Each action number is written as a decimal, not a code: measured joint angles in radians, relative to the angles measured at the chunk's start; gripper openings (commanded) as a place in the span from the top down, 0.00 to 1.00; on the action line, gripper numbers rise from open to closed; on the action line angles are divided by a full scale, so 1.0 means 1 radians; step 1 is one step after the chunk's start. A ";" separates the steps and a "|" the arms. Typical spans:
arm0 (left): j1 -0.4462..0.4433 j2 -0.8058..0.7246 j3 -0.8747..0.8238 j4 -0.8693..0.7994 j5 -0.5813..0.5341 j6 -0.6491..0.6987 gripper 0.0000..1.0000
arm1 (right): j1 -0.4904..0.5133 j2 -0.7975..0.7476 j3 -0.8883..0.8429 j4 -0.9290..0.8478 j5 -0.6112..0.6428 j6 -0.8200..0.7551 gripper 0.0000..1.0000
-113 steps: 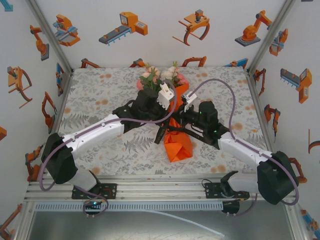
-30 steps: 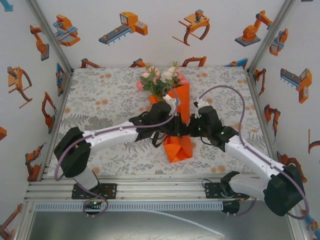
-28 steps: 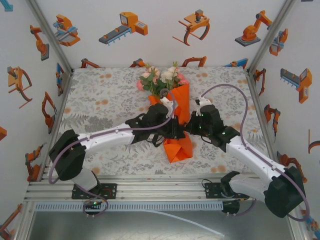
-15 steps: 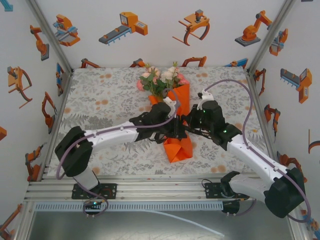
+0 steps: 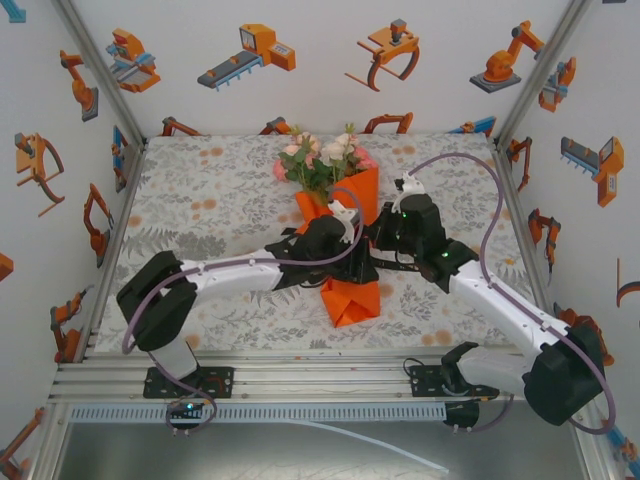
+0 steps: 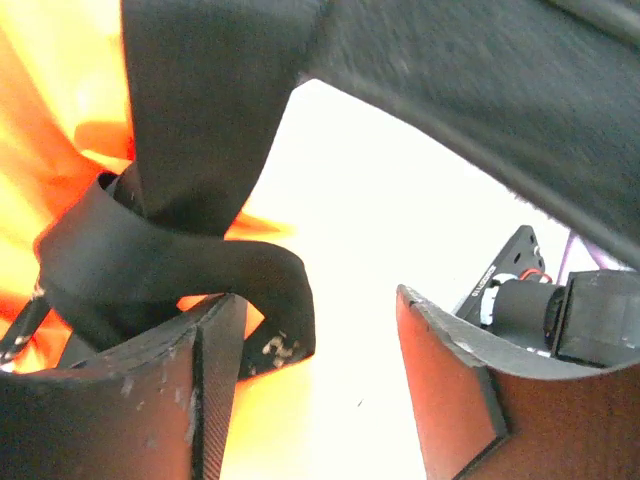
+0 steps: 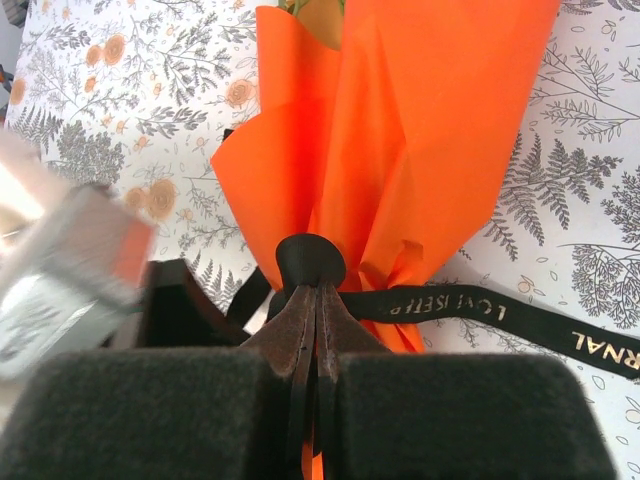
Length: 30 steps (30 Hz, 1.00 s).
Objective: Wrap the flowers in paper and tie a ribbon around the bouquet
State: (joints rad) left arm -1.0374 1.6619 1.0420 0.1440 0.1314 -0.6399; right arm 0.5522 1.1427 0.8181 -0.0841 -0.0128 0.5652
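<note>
My right tool point(image 7: 317, 292) is pressed together on a loop of the ribbon point(image 7: 470, 308), at the pinched waist of the bouquet point(image 5: 350, 298). The bouquet lies mid-tabletop point(image 5: 200, 190) with the flowers point(image 5: 322, 158) at the far end. My left tool point(image 6: 314, 310) stands apart at that waist from the left, clamping nothing, with the ribbon's knot just beside one finger.

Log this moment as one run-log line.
left hand: open, beside ribbon | right hand: shut on ribbon at bouquet waist | bouquet: wrapped, lying on table
</note>
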 measured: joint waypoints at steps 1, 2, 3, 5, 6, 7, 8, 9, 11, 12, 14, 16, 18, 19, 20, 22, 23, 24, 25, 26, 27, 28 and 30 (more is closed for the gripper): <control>-0.002 -0.030 -0.016 0.002 -0.008 0.017 0.38 | 0.000 0.000 0.000 0.000 0.000 0.000 1.00; -0.002 -0.060 -0.028 0.002 -0.017 0.035 0.38 | 0.000 0.000 0.000 0.000 0.000 0.000 1.00; -0.002 -0.080 -0.032 0.002 -0.020 0.049 0.38 | 0.000 0.000 0.000 0.000 0.000 0.000 1.00; -0.002 -0.122 -0.032 0.004 -0.023 0.076 0.38 | 0.000 0.000 0.000 0.000 0.000 0.000 1.00; -0.002 -0.136 -0.032 0.003 -0.023 0.083 0.38 | 0.000 0.000 0.000 0.000 0.000 0.000 1.00; -0.002 -0.153 -0.032 0.002 -0.022 0.092 0.38 | 0.000 0.000 0.000 0.000 0.000 0.000 1.00; -0.002 -0.169 -0.032 -0.002 -0.023 0.099 0.38 | 0.000 0.001 0.000 0.000 0.000 0.000 1.00; -0.002 -0.183 -0.032 -0.010 -0.024 0.105 0.38 | 0.000 0.001 0.000 0.000 0.000 0.000 1.00; -0.002 -0.227 -0.033 -0.043 -0.040 0.117 0.39 | 0.000 0.002 0.000 0.000 0.000 -0.001 1.00; 0.001 -0.249 -0.033 -0.059 -0.048 0.121 0.39 | 0.000 0.003 0.000 -0.001 -0.001 -0.005 1.00; 0.014 -0.308 -0.033 -0.098 -0.071 0.122 0.43 | 0.000 0.004 0.000 0.000 -0.015 -0.017 1.00; 0.055 -0.356 -0.033 -0.129 -0.081 0.107 0.46 | 0.000 0.004 0.000 0.005 -0.039 -0.034 1.00; 0.119 -0.386 -0.029 -0.154 -0.093 0.080 0.50 | 0.000 0.004 0.000 0.022 -0.062 -0.051 1.00; 0.151 -0.389 -0.021 -0.171 -0.098 0.066 0.51 | 0.000 0.004 0.000 0.034 -0.078 -0.063 1.00; 0.182 -0.384 -0.007 -0.192 -0.099 0.048 0.51 | 0.000 0.004 -0.001 0.048 -0.096 -0.075 1.00; 0.225 -0.353 0.031 -0.224 -0.089 0.026 0.52 | 0.000 0.003 -0.003 0.072 -0.130 -0.100 1.00; 0.237 -0.329 0.055 -0.234 -0.074 0.018 0.51 | 0.000 0.003 -0.005 0.084 -0.148 -0.113 1.00; 0.243 -0.304 0.078 -0.238 -0.052 0.013 0.51 | 0.000 0.003 -0.009 0.097 -0.161 -0.122 1.00; 0.248 -0.270 0.105 -0.238 -0.019 0.006 0.50 | 0.000 0.003 -0.014 0.108 -0.175 -0.133 1.00; 0.249 -0.239 0.124 -0.230 0.010 0.003 0.49 | 0.000 0.003 -0.018 0.117 -0.186 -0.142 1.00; 0.249 -0.211 0.137 -0.219 0.040 -0.001 0.48 | 0.000 0.004 -0.021 0.126 -0.196 -0.148 1.00; 0.250 -0.182 0.143 -0.204 0.066 -0.005 0.47 | 0.000 0.004 -0.027 0.137 -0.206 -0.155 1.00; 0.253 -0.137 0.144 -0.182 0.105 -0.020 0.45 | 0.000 0.007 -0.033 0.159 -0.220 -0.166 1.00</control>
State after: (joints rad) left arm -0.7841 1.5249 1.1858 -0.0376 0.2367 -0.6601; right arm 0.5522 1.1500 0.7853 0.0753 -0.2333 0.3988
